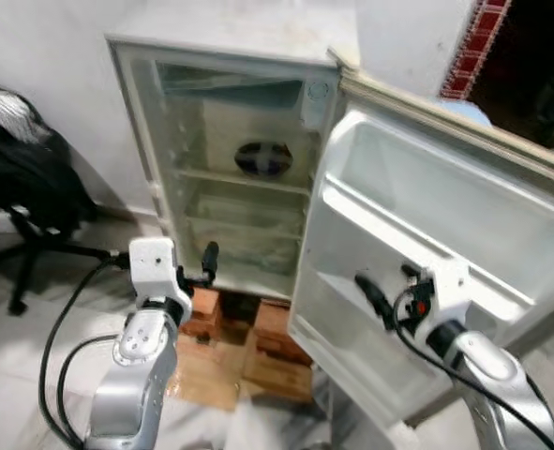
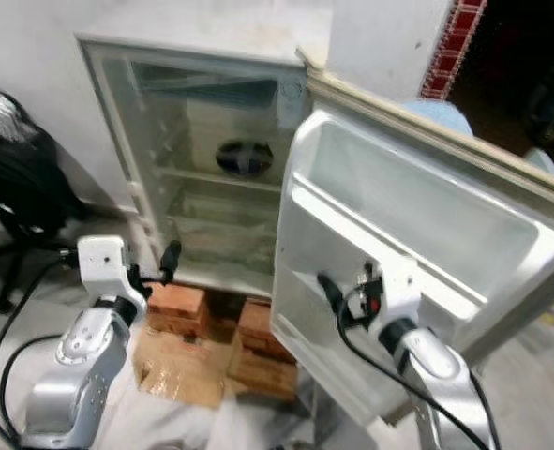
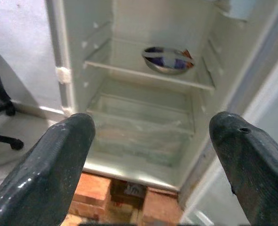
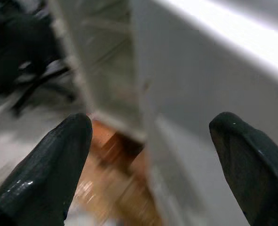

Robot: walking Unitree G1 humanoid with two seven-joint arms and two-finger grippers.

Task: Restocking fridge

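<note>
The fridge stands open on brick blocks, its cabinet nearly bare: 1 metal bowl rests on the upper shelf and a clear crisper drawer sits below. The biggest risk I see is the open door, which swings wide across the robot's right side; the right gripper hangs just in front of its lower shelf, fingers apart and holding nothing, so a careless reach could knock the door or hook a finger on the shelf lip. The raised, brick-propped cabinet might also rock if bumped. The left gripper faces the cabinet's lower opening, fingers likewise spread and empty. An office chair with dark clothing crowds the left, and trailing arm cables could snag there.
</note>
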